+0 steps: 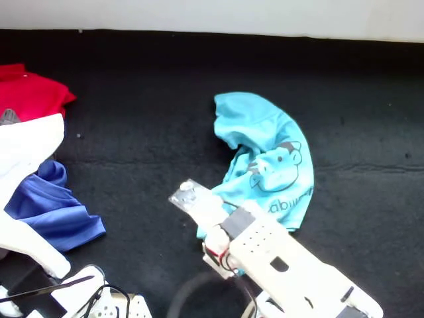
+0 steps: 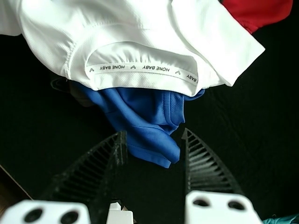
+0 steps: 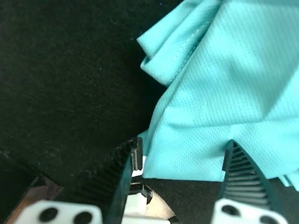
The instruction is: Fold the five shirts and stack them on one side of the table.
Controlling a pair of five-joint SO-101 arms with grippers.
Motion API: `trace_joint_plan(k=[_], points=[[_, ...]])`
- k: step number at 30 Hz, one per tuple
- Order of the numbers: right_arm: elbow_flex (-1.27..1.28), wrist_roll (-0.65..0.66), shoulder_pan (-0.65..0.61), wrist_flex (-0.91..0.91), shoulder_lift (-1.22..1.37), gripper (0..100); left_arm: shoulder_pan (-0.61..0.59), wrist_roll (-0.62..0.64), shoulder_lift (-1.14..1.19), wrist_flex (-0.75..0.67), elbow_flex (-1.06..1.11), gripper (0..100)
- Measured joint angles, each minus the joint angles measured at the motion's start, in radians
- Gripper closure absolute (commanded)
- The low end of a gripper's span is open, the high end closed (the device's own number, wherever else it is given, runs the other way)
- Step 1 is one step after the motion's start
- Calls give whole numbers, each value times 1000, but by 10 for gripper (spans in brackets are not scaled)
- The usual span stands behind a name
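A turquoise shirt [image 1: 268,156] with a cartoon print lies crumpled at the table's middle. My right gripper [image 1: 202,215] is at its near-left edge, open, and the shirt's hem [image 3: 196,158] lies between the two fingers of the right gripper [image 3: 182,147]. At the far left a white shirt [image 1: 26,146] lies over a blue shirt [image 1: 56,212], with a red shirt [image 1: 30,93] behind them. My left gripper [image 2: 154,135] is open, well above the table, with the blue shirt [image 2: 145,116], the white shirt [image 2: 131,42] and the red shirt [image 2: 257,11] beyond.
The black table [image 1: 132,152] is bare between the left pile and the turquoise shirt, and along the back. A bit of grey cloth [image 1: 8,116] peeks out by the red shirt. Cables and the arm bases [image 1: 99,298] sit at the near edge.
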Motion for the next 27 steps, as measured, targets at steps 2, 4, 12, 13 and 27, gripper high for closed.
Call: trace_joint_plan(k=[2,4,12,13,27], points=[[54,0,0,-55,0,723,0,0,0,0,0,808],[81,0,8,-91,0,724,2,0,0,0,0,808],[87,133,183,-127,0,998,2,0,0,0,0,808],[87,158,206,-127,0,982,0,0,0,0,0,808],[-130,245,505,83,0,991,0,0,0,0,0,808]])
